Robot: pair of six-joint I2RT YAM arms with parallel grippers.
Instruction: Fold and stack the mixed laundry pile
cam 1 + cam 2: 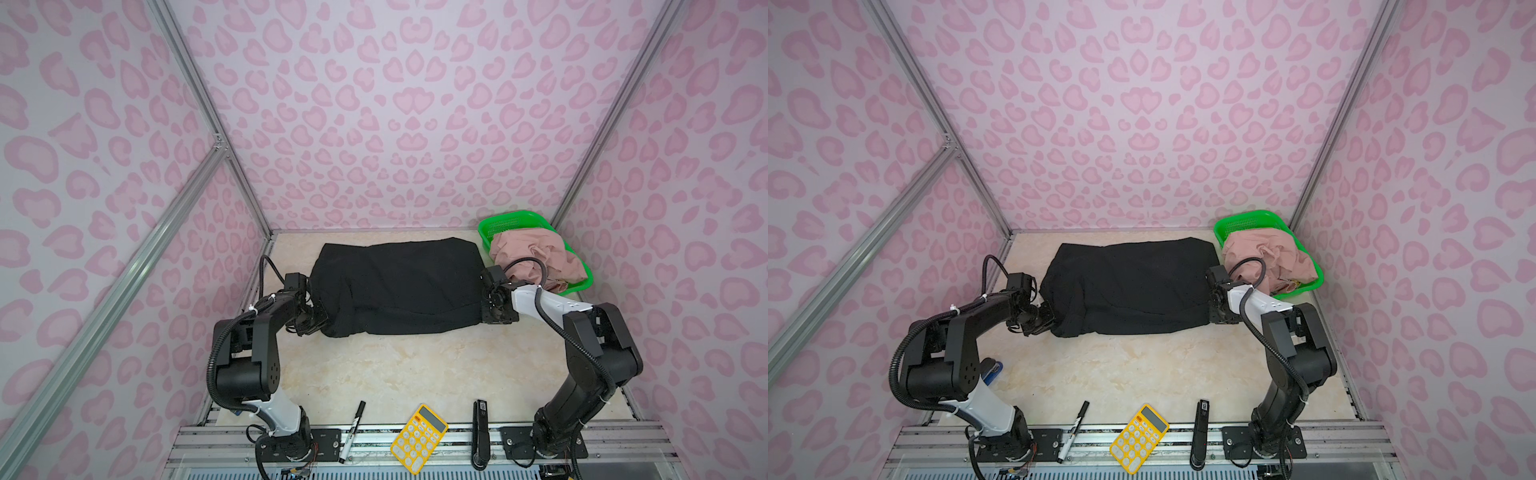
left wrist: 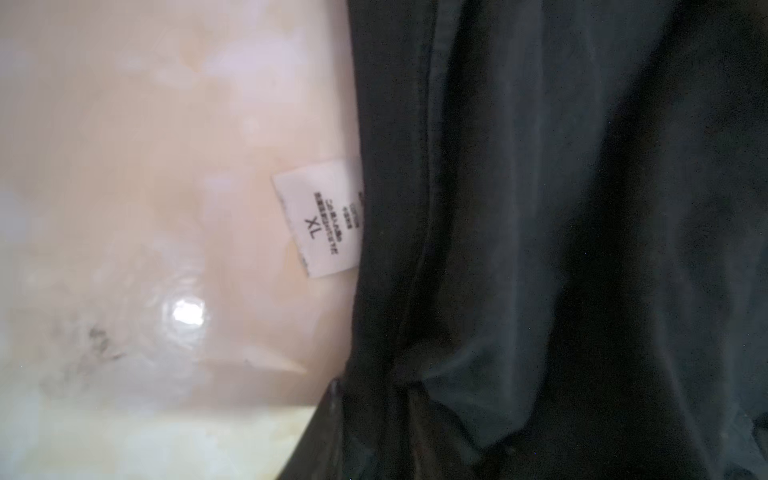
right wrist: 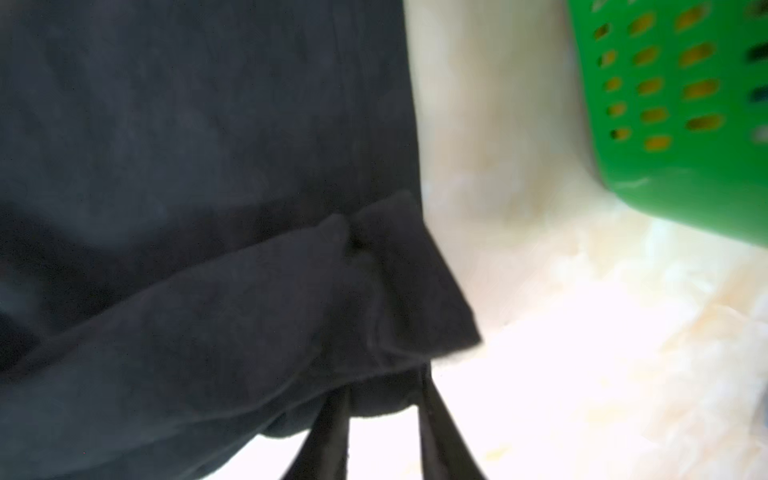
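Broadly, one marble-look table [image 1: 395, 374] fills the lower middle of both top views, and one large black garment [image 1: 399, 286] lies spread across its far half. At upper right, one green basket [image 1: 498, 222] holds one pink garment [image 1: 536, 257]. The right gripper [image 1: 494, 318] is closing on the black cloth's right corner — the left gripper [image 1: 318, 322] is buried at its left end, grip unclear. One yellow calculator [image 1: 419, 438] and one marker [image 1: 352, 430] sit at bottom centre.
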